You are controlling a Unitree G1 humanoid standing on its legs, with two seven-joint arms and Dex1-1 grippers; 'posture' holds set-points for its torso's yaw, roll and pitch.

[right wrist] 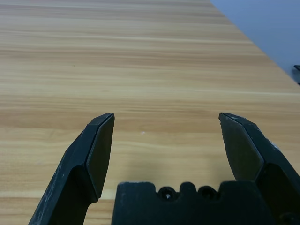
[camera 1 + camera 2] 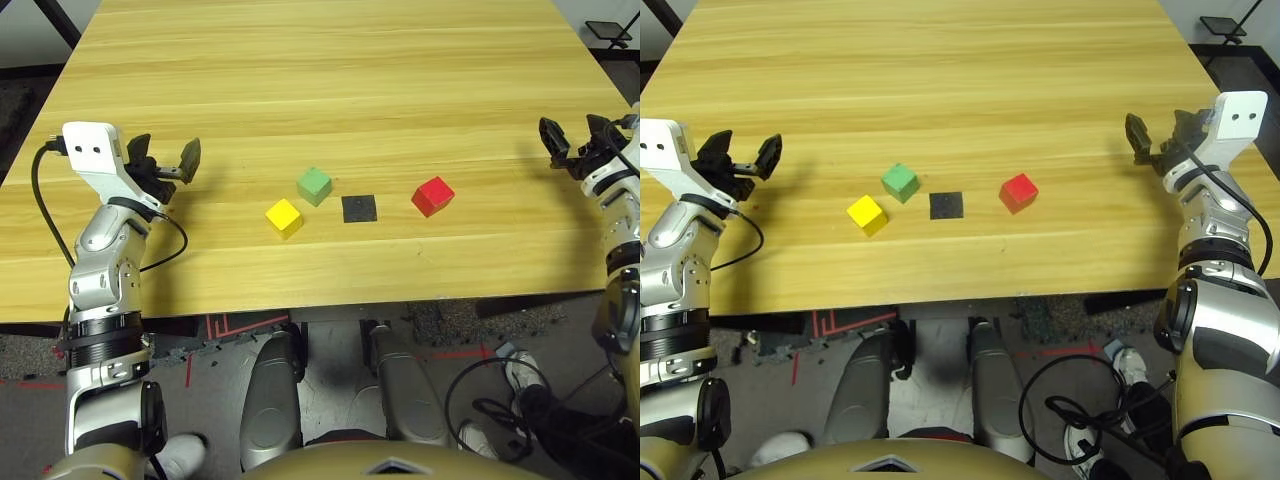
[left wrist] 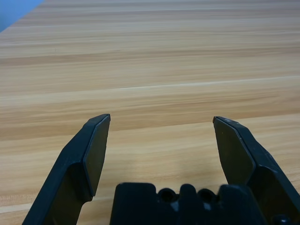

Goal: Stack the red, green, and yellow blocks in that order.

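Wooden and pale, the table (image 2: pixel 330 90) is carrying three cubes, all resting apart from one another and none stacked. Taking the black patch (image 2: pixel 359 208) as the dial's centre, with twelve pointing away from the robot, the red block (image 2: pixel 433 197) is sitting near three o'clock. The green block (image 2: pixel 314 186) is lying at about ten, just beside the patch. The yellow block (image 2: pixel 284 219) is occupying roughly nine, farther out than the green and near it. The left gripper (image 2: pixel 167 150) is hovering between nine and ten, well apart from the cubes; its black fingers (image 3: pixel 96 154) are standing widely spread, and nothing is sitting between them. The right gripper (image 2: pixel 1159 127) is hovering between two and three, well apart from the red block; its fingers (image 1: pixel 101 159) are likewise standing wide, gripping nothing. Both forearms are reaching in over the near edge.
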